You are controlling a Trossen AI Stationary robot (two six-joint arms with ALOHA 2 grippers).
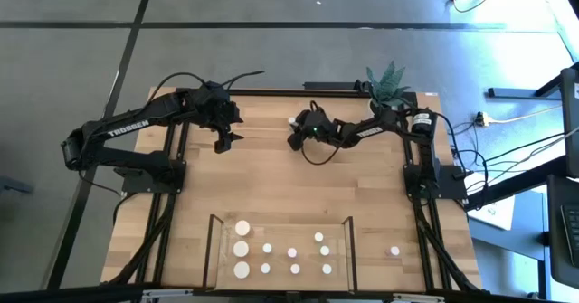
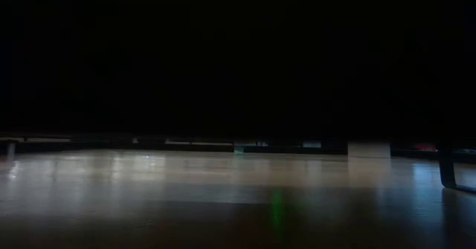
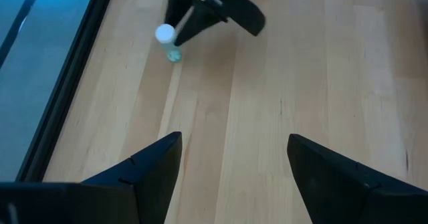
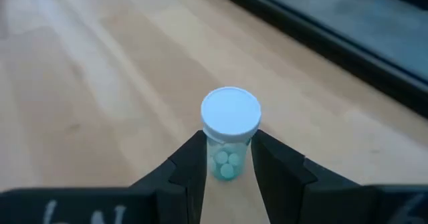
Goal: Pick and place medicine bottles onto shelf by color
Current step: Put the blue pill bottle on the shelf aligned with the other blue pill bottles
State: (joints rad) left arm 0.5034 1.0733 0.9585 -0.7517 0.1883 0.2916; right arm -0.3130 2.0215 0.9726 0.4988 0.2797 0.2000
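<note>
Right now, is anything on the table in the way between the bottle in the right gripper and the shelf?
Nothing visible. The right gripper is shut on the bottle at the table's far edge. Bare wood lies between it and the shelf. The left gripper waits off to the side, open.

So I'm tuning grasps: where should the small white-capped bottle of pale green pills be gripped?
On the clear body just under the white cap of the small pill bottle, from its sides, as the right end effector grips: it stands upright and the cap overhangs.

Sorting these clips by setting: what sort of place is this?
Likely a robotics lab or workshop: a wooden worktable on a grey concrete floor, loose cables beside it, and medicine bottles set out for practice.
</note>
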